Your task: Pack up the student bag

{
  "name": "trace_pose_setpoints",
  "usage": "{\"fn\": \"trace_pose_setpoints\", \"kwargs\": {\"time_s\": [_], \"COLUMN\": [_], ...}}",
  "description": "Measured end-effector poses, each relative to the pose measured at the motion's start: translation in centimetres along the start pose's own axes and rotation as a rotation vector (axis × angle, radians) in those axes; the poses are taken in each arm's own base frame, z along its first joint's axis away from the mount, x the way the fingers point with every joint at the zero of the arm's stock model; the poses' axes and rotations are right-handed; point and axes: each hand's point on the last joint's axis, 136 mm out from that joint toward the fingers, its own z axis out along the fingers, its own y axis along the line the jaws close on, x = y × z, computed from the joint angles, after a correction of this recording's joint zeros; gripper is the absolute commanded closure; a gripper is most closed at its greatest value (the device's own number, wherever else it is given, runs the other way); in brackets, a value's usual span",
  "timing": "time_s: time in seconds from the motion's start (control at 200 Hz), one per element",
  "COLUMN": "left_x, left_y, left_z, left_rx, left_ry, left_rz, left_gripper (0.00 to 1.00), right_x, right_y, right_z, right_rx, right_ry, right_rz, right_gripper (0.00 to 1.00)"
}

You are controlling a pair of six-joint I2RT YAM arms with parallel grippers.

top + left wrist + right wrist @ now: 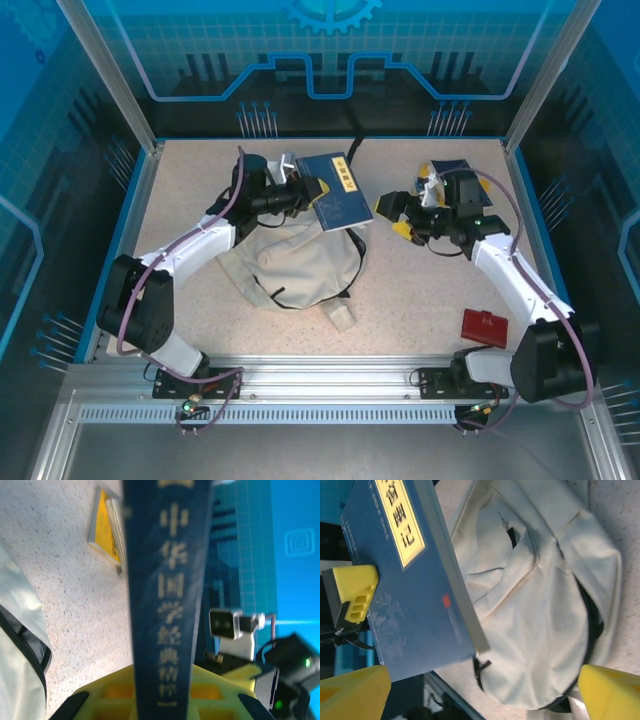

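The student bag (295, 265) is lying slumped on the surface (420, 290). Over the bag's far edge, the left gripper (308, 192) is clamping a blue book (338, 190). Just right of the bag, the right gripper (402, 215) is hovering, jaws spread wide and gripping nothing.

The blue book (335, 190) hides the far edge of the student bag (290, 265), the right gripper (397, 217) partly covers a second book (452, 168) right of the bag, and the red object (485, 327) there is too small to identify.
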Motion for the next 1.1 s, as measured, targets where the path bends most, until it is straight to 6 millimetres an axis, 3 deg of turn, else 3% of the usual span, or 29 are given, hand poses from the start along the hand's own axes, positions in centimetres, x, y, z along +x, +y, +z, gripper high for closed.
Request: {"fn": "trace_pose_setpoints", "kwargs": {"time_s": [0.315,0.44,0.67,0.93,1.096], "left_x": [-2.5,-2.6,-2.7,-2.6,-2.3], "left_y": [-0.6,-1.5,-2.8,-3.3,-2.9], "left_z": [-0.3,-0.1,0.0,0.0,0.2], "left_rx": [-0.009,0.019,0.058,0.082,0.083], "left_ry": [-0.161,-0.183,-0.218,-0.252,-0.255], "left_rz": [-0.09,-0.104,-0.124,-0.154,-0.178], "left_gripper": [0.99,0.99,1.0,1.0,1.0], "right_x": [1.5,0.8,-0.3,-1.5,-1.5], "right_y": [3.8,5.8,7.9,8.1,7.7], "right_z": [3.4,3.9,3.9,4.6,6.0], "right_rx": [-0.179,-0.271,-0.351,-0.38,-0.382], "right_ry": [-0.03,-0.073,-0.13,-0.167,-0.16], "right_rz": [0.151,0.181,0.232,0.304,0.354], "right_gripper": [0.0,0.01,0.08,0.27,0.53]}}
